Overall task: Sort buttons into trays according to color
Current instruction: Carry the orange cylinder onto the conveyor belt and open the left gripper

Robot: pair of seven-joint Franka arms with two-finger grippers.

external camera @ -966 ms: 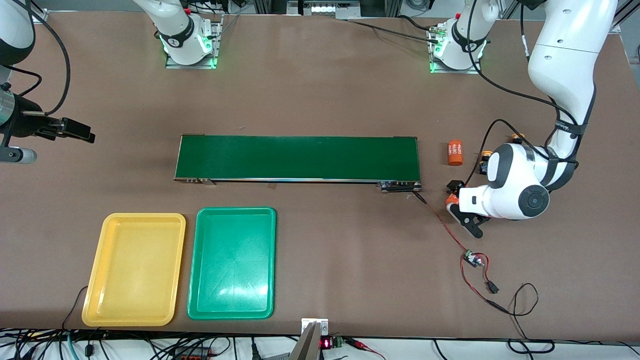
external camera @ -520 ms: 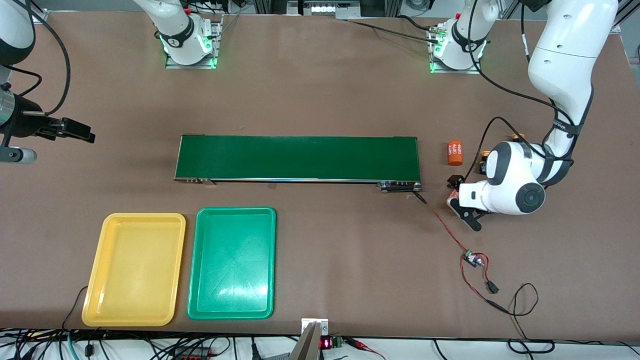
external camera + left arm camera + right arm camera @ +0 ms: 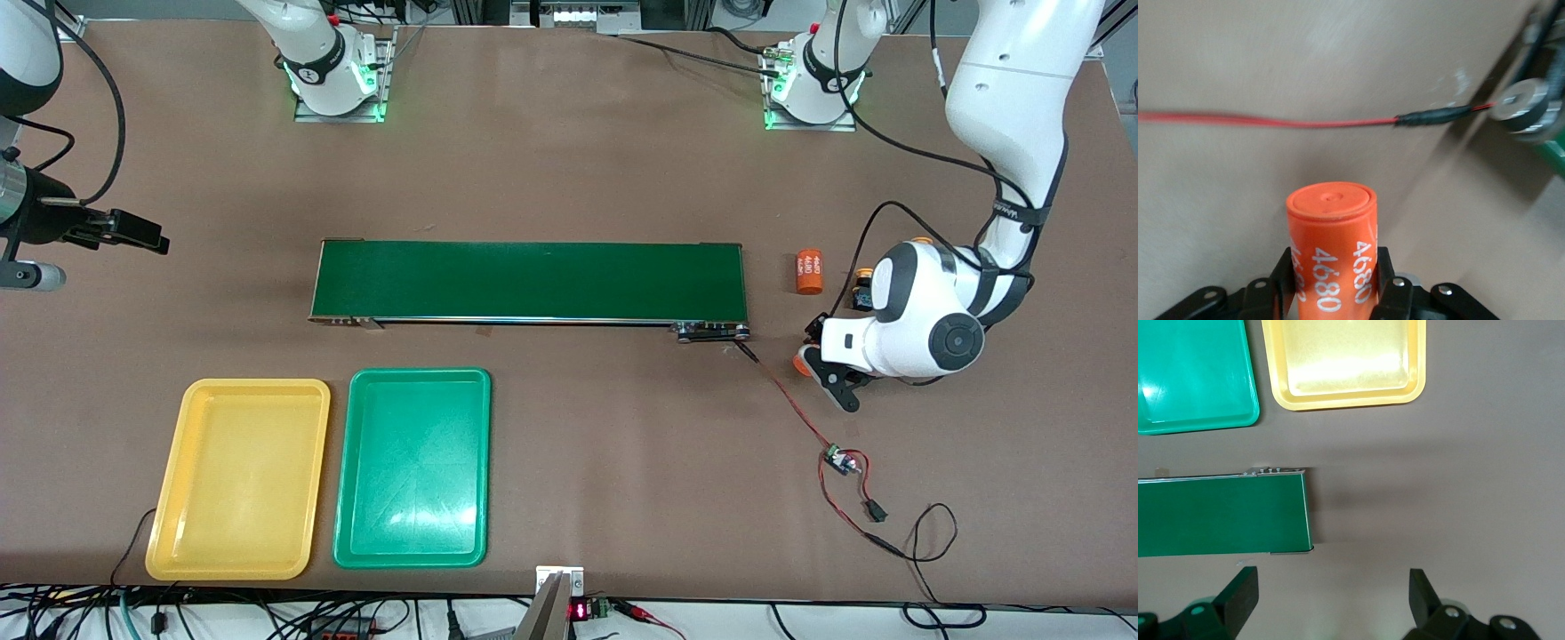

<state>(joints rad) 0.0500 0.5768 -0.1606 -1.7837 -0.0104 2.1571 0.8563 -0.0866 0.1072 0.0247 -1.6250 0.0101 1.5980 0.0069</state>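
- at the left arm's end of the surface [image 3: 569, 160], about four o'clock off the end of the green belt [image 3: 529, 280] in the front view, the left hand [image 3: 822, 360] sits low, its fingers [image 3: 1281, 280] pressed on either side of an orange cylinder [image 3: 1331, 253].
- that cylinder is not one of the task's things. its long axis runs straight out from between the fingers, flat end leading.
- the only buttons [image 3: 861, 286] that show are two yellow-capped ones: one at about one o'clock from the left hand, tucked close against the arm's wrist, and the cap of another just behind the arm, further up and right. the others are hidden or cannot be told.
- a second orange cylinder [image 3: 809, 271] lies at twelve o'clock from the hand, near the belt's end.
- the yellow tray [image 3: 238, 480] and green tray [image 3: 413, 467] lie side by side, well apart from the hand at about eight o'clock; neither holds anything.
- the right hand [image 3: 1331, 593] waits over the right arm's end of the surface, fingers spread wide and gripping nothing.
- judgement: the left arm is far nearer the buttons, so the next pick looks to be a short reach toward one o'clock once the cylinder is out of the way.
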